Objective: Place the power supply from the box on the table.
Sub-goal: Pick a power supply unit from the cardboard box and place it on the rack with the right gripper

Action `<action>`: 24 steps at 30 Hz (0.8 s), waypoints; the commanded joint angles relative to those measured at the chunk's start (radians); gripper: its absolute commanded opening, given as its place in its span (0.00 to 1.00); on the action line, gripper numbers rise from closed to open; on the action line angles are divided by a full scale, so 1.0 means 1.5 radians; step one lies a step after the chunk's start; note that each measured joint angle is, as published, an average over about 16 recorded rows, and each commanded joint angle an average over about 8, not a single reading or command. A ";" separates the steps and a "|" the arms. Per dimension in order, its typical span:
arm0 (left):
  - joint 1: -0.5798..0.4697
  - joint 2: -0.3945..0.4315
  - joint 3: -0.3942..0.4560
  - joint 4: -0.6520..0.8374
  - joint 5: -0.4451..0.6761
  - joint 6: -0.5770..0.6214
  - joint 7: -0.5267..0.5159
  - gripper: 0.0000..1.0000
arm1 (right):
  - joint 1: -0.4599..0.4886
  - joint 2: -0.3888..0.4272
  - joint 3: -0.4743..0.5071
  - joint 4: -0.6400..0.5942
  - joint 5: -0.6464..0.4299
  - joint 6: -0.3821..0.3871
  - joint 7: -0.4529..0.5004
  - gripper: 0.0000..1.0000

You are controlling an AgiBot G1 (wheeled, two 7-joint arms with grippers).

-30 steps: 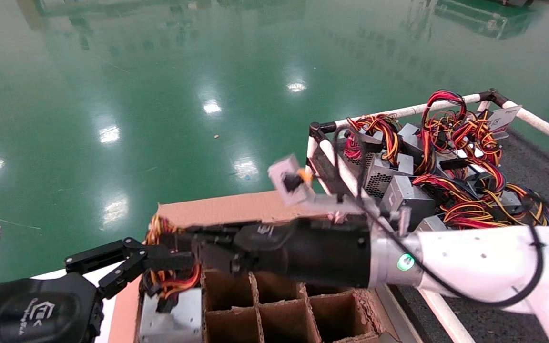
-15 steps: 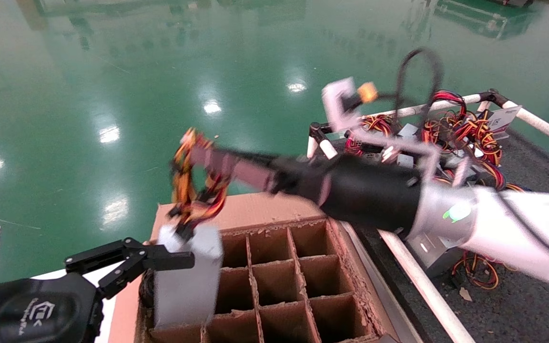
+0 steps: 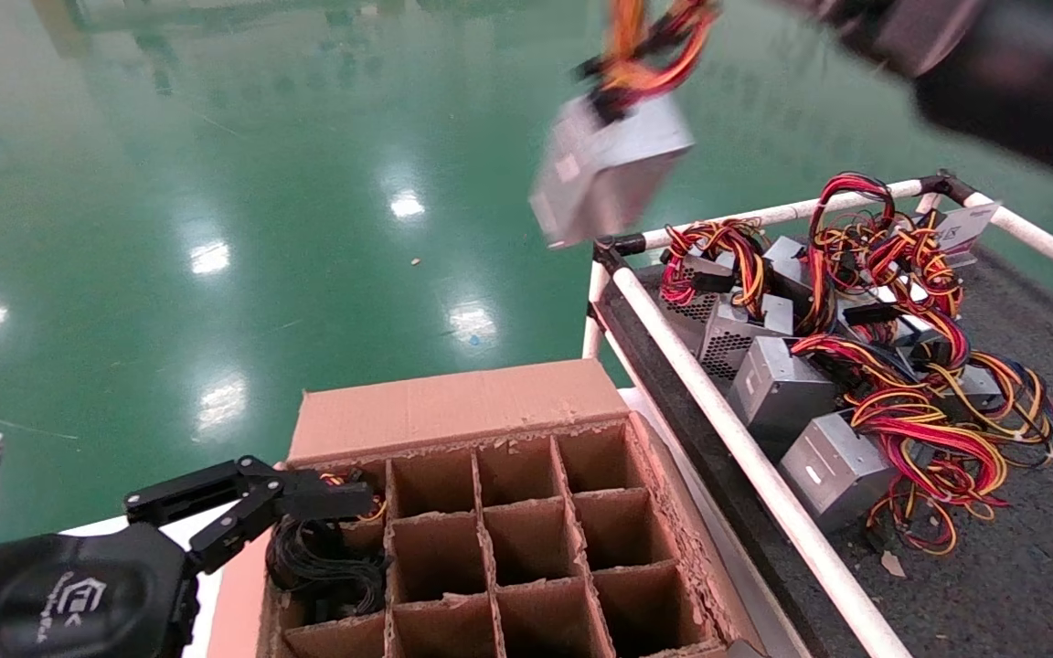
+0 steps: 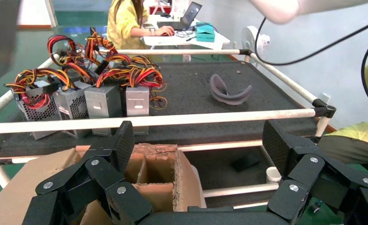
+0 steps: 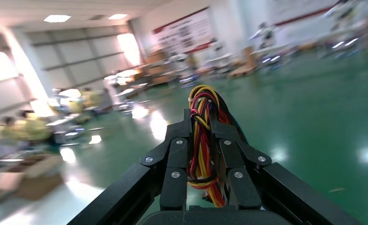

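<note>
Over the glossy green floor (image 3: 216,183), the right gripper (image 5: 204,154) is clamped on the wire bundle (image 5: 203,131); the power supply (image 3: 609,169), half a second ago barely out of the box (image 3: 453,411), now dangles high, nearing the table (image 3: 993,585); the left gripper (image 4: 196,154) waits open beside the box.

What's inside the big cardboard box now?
Mostly empty square cells in the box. One corner cell holds a coil of black cables with a few coloured wires behind it; the left gripper partly covers that corner.
</note>
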 commanded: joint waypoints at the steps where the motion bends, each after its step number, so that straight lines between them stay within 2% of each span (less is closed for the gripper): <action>1: 0.000 0.000 0.000 0.000 0.000 0.000 0.000 1.00 | 0.026 0.014 0.006 -0.022 -0.012 0.006 -0.014 0.00; 8: 0.000 0.000 0.000 0.000 0.000 0.000 0.000 1.00 | 0.110 0.024 0.006 -0.162 -0.058 0.009 -0.107 0.00; 13: 0.000 0.000 0.000 0.000 0.000 0.000 0.000 1.00 | 0.170 0.018 0.001 -0.274 -0.093 0.029 -0.179 0.00; 20: 0.000 0.000 0.000 0.000 0.000 0.000 0.000 1.00 | 0.238 0.012 0.002 -0.420 -0.119 0.086 -0.271 0.00; 24: 0.000 0.000 0.001 0.000 0.000 0.000 0.000 1.00 | 0.271 0.010 0.006 -0.487 -0.127 0.141 -0.319 0.00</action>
